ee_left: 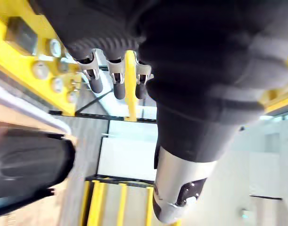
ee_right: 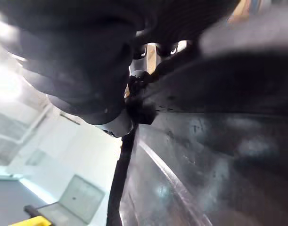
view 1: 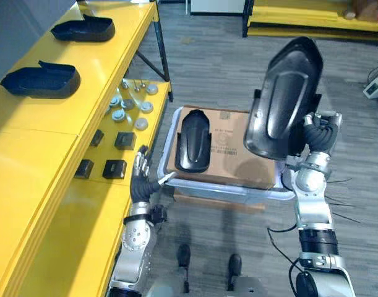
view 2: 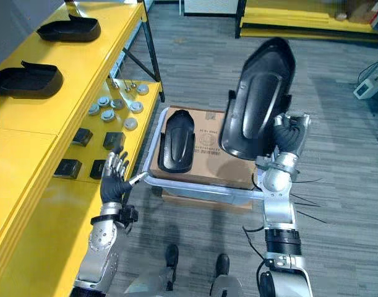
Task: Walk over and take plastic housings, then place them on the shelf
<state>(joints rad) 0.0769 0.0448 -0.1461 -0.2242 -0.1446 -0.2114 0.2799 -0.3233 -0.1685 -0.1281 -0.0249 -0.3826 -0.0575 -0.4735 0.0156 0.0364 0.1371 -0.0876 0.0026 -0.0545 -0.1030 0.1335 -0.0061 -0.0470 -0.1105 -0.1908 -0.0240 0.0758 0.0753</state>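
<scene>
The yellow shelf is running along the left. The right hand is carrying a black housing upright above the box, and I cannot tell how it grips. The left hand is hovering beside the shelf, fingers loosely spread. The next move is likely calling for a swing left onto bare shelf.

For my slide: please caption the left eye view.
Right hand holds a black housing aloft; a second housing lies on the cardboard box.
</scene>
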